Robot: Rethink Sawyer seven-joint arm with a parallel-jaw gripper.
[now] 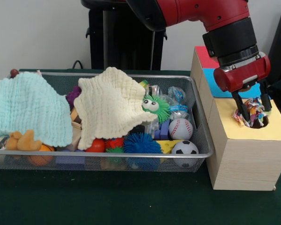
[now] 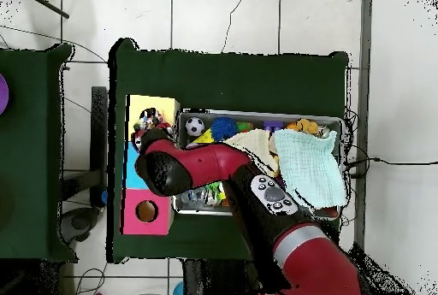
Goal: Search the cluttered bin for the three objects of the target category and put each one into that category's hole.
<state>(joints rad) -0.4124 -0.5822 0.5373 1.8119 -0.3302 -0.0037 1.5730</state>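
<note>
Gripper (image 1: 252, 112): red-bodied, two black fingers, positioned directly over the yellow-topped box (image 1: 271, 129); fingers are seen spread a moderate way apart, straddling the confetti-print wrapper (image 1: 251, 114), with both fingertips touching its sides. Whether the wrapper is squeezed or merely flanked cannot be told.

Confetti-print wrapper: crumpled, multicoloured, lodged in the mouth of the round hole (image 1: 261, 123), most of it bulging above the yellow surface; in the overhead view it is seen at the same spot (image 2: 151, 121).

Wire-mesh bin (image 1: 131, 154): set just beside the row of boxes. Contents recorded: pale blue quilted cloth (image 1: 30, 110), cream quilted cloth (image 1: 110, 105), green spiky ball with eyes (image 1: 155, 107), blue spiky ball (image 1: 141, 143), baseball (image 1: 181, 129), small soccer ball (image 1: 184, 149), clear crinkly wrapper (image 1: 178, 101) at the far right corner
</note>
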